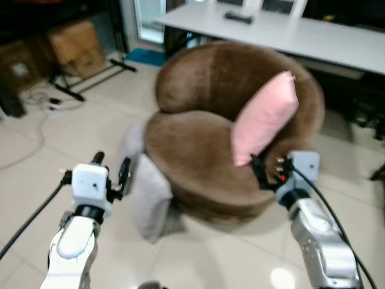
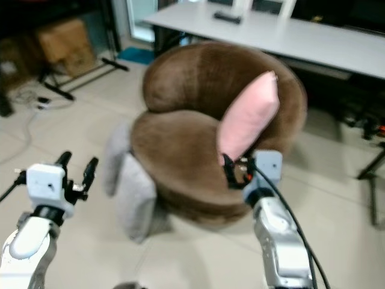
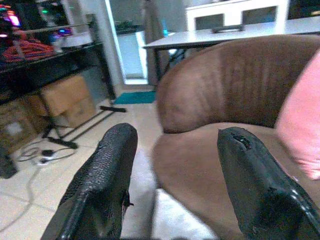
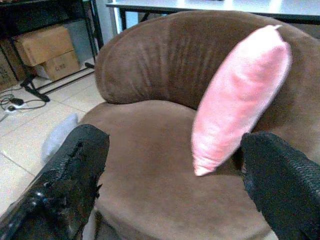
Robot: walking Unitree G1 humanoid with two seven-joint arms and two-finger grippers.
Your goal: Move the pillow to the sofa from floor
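A pink pillow (image 1: 266, 115) leans upright against the backrest of a round brown sofa (image 1: 198, 150), on its right side. A grey pillow (image 1: 149, 195) stands on the tiled floor, propped against the sofa's front left. My right gripper (image 1: 264, 171) is open just below the pink pillow's lower corner, at the seat's front right edge. In the right wrist view the pink pillow (image 4: 240, 100) stands apart from the left finger, but its lower right edge meets the right finger. My left gripper (image 1: 111, 171) is open over the floor, a little left of the grey pillow.
A long white table (image 1: 289, 33) stands behind the sofa. Cardboard boxes (image 1: 75, 48) and a black shelf frame are at the far left, with cables (image 1: 42, 99) on the floor. A black stand leg (image 2: 370, 162) is at the right.
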